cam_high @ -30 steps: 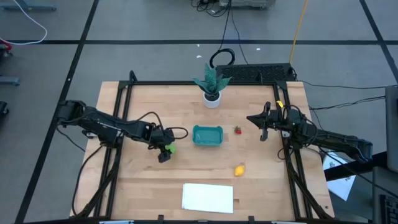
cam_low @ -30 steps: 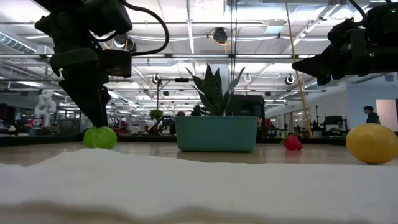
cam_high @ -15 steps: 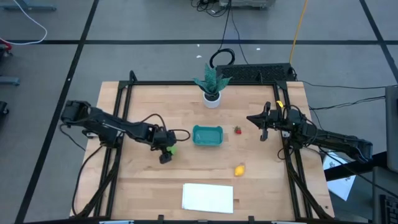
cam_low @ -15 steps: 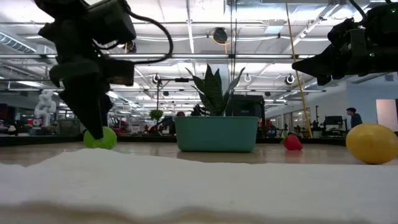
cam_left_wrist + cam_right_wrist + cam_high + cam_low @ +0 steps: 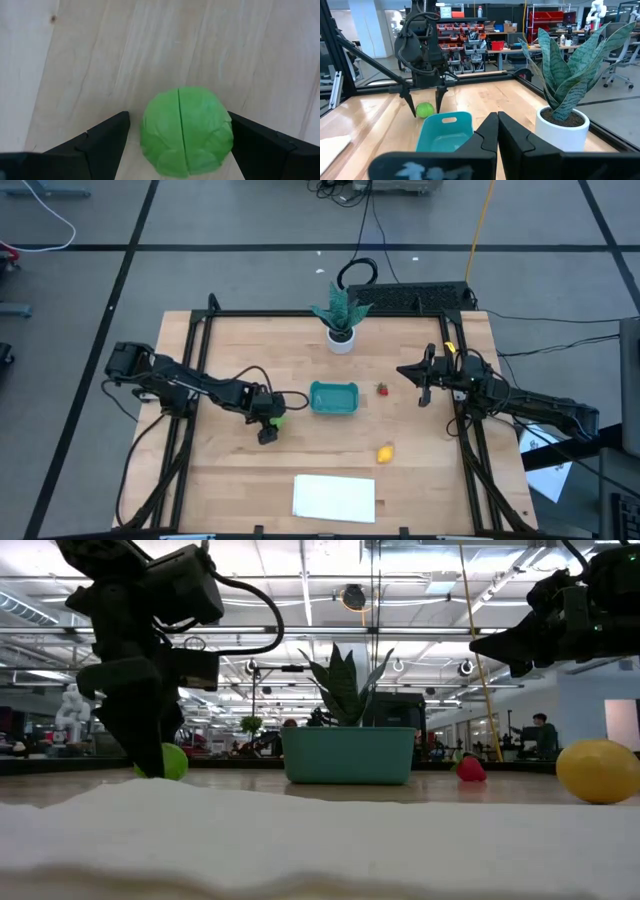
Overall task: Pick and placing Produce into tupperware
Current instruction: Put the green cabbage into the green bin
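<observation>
1. Left gripper (image 5: 182,150) is standing wide, fingers flanking the lime (image 5: 186,131) without touching; positioned for a grasp, I judge.
2. Tupperware (image 5: 333,398) is lying just beyond the lime, empty.
3. Right gripper (image 5: 497,131) is waiting closed, near the red fruit (image 5: 381,389); lemon (image 5: 384,452) well apart.

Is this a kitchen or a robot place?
Probably a robot lab or workshop, not a kitchen. Shelves of red parts bins and office chairs stand behind the wooden table, and another white robot is farther back.
</observation>
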`<state>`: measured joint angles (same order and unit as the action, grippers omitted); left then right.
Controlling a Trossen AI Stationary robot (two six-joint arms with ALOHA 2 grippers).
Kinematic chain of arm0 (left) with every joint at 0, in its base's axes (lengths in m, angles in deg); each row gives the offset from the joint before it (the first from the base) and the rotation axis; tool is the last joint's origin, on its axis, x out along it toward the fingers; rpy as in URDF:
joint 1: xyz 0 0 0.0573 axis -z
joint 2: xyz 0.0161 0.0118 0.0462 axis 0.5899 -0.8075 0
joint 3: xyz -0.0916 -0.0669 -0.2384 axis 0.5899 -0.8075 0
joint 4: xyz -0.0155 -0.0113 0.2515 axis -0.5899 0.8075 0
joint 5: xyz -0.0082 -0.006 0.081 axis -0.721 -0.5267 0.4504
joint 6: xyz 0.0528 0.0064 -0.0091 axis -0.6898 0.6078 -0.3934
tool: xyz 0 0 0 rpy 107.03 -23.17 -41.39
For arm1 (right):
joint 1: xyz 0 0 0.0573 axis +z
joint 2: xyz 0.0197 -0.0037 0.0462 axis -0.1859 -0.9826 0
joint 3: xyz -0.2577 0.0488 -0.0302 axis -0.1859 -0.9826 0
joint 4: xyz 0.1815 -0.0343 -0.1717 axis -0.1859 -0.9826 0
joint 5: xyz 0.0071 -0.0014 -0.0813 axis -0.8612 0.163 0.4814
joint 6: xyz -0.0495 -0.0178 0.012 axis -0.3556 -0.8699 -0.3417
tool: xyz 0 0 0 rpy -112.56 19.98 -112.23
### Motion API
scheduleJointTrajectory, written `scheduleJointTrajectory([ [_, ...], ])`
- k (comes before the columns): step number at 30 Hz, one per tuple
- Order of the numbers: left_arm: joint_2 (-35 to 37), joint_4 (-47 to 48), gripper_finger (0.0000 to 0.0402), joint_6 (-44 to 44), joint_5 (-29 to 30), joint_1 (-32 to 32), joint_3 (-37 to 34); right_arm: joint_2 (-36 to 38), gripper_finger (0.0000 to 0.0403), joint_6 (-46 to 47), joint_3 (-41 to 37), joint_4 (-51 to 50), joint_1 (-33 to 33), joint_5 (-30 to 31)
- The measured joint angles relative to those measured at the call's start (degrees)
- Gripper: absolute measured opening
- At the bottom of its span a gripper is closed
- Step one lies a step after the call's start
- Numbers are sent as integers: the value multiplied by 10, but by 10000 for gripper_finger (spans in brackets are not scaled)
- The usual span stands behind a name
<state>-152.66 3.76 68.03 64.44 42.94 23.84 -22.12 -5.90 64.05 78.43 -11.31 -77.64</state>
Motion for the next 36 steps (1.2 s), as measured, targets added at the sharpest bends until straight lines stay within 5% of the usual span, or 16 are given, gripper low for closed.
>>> scheduleJointTrajectory([
  [5,0,2,315,-2,6,0,0,0,0,0,0,0,0,0],
  [16,6,9,216,-21,10,0,0,0,0,0,0,0,0,0],
  [26,54,13,255,-68,8,0,-2,0,0,0,0,1,0,0],
  [36,149,14,228,-141,46,0,-2,0,0,0,0,1,0,0],
])
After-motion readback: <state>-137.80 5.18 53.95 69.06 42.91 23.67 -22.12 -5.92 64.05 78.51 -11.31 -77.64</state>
